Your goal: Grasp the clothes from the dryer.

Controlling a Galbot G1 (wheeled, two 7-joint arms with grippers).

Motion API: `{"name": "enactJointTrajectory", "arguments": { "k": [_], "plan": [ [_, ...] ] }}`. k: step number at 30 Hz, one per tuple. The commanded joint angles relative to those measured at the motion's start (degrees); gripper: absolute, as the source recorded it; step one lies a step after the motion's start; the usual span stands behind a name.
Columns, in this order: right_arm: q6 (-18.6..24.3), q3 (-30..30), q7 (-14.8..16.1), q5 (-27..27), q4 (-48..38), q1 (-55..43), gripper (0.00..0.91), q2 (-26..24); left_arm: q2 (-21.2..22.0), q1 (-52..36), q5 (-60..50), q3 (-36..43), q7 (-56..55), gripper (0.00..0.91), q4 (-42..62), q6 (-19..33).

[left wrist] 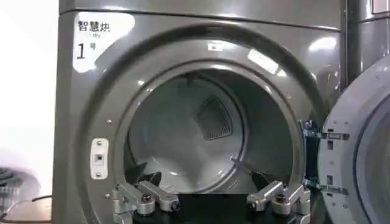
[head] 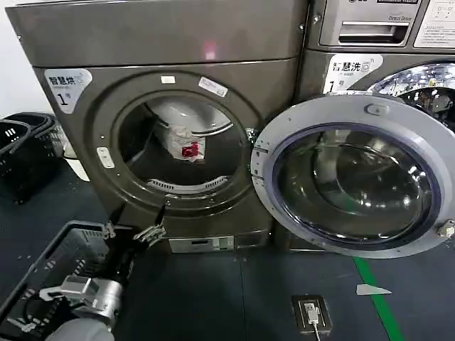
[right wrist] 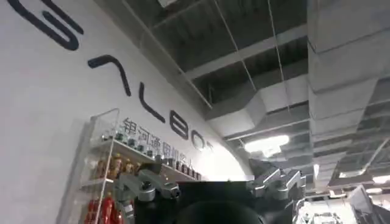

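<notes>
My left gripper (head: pixel 133 233) hangs spread wide just below the dryer (head: pixel 85 149) opening; the clothes (head: pixel 183 144) lie far inside the drum, so I'd lift, then reach deep

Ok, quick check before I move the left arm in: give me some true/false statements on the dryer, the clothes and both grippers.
1. The dryer door is shut. False: it is swung open to the right.
2. The clothes lie inside the drum. True.
3. The left gripper is open. True.
4. The left gripper holds the clothes. False: it is outside the drum, below the opening.
5. The right gripper faces the dryer. False: it points up at a ceiling.
</notes>
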State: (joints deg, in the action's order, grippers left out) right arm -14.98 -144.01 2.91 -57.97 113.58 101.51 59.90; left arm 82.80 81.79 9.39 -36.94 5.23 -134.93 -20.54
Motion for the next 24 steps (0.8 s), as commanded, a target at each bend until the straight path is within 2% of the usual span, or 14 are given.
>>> {"name": "enactJointTrajectory", "arguments": {
  "k": [1,24],
  "plan": [
    [1.35,-0.21,0.2,-0.61,0.11,0.02,0.907,0.06,0.01,-0.28,0.06,-0.02,0.15,0.907,0.27,0.22],
    [1.45,0.35,-0.12,-0.67,-0.14,-1.0,0.907,-0.04,0.29,-0.66,-0.55,-0.19,0.9,0.907,1.3,0.22]
  ]
}}
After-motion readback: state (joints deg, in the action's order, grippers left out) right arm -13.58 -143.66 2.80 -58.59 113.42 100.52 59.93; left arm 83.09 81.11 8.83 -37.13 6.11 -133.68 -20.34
